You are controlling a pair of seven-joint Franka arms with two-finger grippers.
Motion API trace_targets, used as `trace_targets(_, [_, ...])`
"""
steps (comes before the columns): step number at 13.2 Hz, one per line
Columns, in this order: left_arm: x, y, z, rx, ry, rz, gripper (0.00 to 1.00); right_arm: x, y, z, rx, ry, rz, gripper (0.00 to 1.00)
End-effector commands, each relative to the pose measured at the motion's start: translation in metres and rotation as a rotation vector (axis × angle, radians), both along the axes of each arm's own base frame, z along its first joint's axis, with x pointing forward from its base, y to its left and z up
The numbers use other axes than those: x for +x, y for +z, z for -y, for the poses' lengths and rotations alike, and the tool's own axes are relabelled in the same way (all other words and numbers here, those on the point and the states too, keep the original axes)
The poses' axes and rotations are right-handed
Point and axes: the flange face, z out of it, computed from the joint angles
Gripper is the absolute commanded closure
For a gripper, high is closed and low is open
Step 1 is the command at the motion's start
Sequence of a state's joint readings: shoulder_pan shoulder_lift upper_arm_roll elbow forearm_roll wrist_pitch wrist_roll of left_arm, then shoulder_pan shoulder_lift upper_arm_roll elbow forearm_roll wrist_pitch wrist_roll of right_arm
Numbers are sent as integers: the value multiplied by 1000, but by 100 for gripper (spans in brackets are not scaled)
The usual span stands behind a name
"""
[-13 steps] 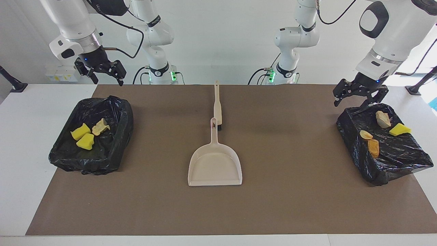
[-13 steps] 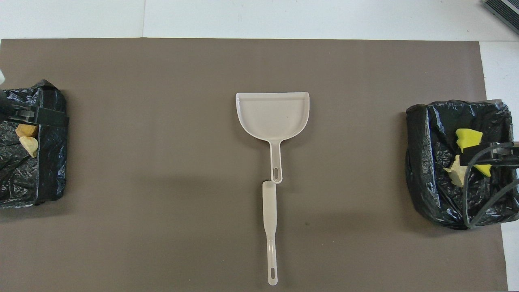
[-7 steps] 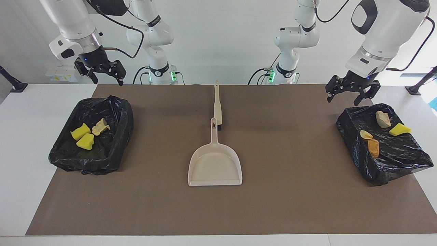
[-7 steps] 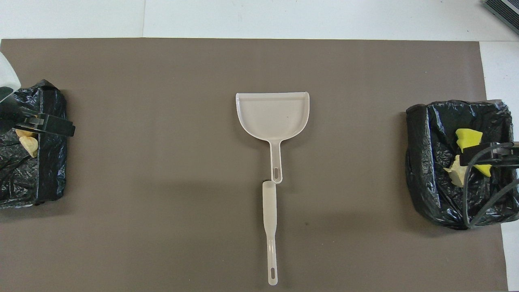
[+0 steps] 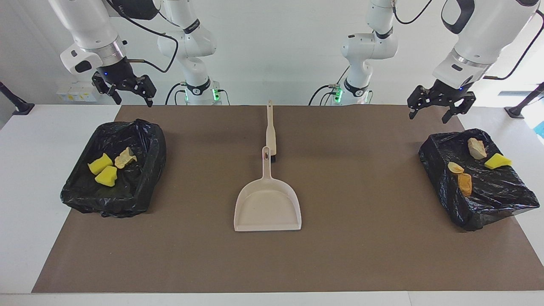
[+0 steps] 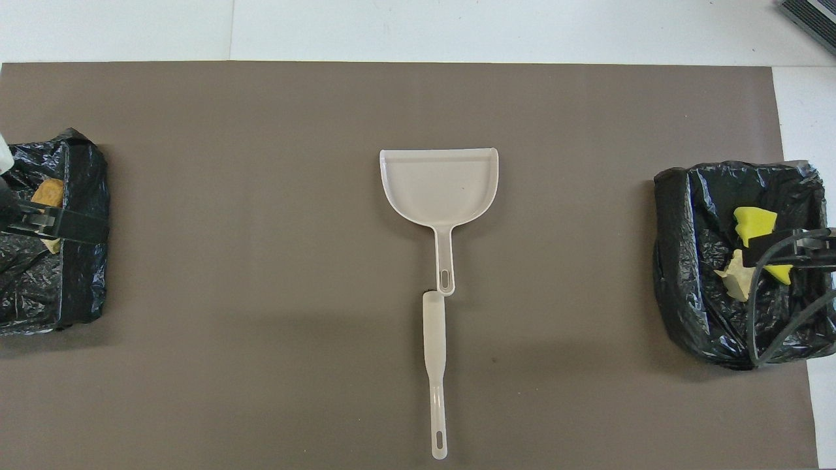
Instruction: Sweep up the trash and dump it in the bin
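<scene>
Now the trash (image 5: 105, 169) lies in two black-lined bins (image 5: 140, 187) at the worktop's (image 5: 348, 255) ends; the beige dustpan (image 5: 267, 208) sits mid-worktop, brush (image 5: 270, 136) touching its handle; left gripper (image 5: 437, 104) and right gripper (image 5: 127, 90) hang with fingers released, empty.

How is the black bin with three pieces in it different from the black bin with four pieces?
The bin at the right arm's end holds three chunks, two yellow and one tan. The bin at the left arm's end holds four: pale tan, yellow and two orange-brown. In the first the chunks sit down inside its walls; in the second they lie on crumpled plastic near the top. Both are lined with black bags and stand at the mat's ends.
</scene>
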State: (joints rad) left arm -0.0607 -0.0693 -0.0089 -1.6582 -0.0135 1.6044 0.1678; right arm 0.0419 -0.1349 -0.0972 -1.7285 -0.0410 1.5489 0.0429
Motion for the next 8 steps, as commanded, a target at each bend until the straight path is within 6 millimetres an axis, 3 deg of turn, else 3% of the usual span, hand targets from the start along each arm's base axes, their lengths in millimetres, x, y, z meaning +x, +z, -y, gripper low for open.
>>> trace_targets(1, [-6, 1, 0, 9, -28, 22, 0, -6, 1, 4, 19, 25, 13, 0])
trace_targets(8, [-8, 0, -4, 8, -19, 10, 0, -7, 1, 17, 22, 51, 15, 0])
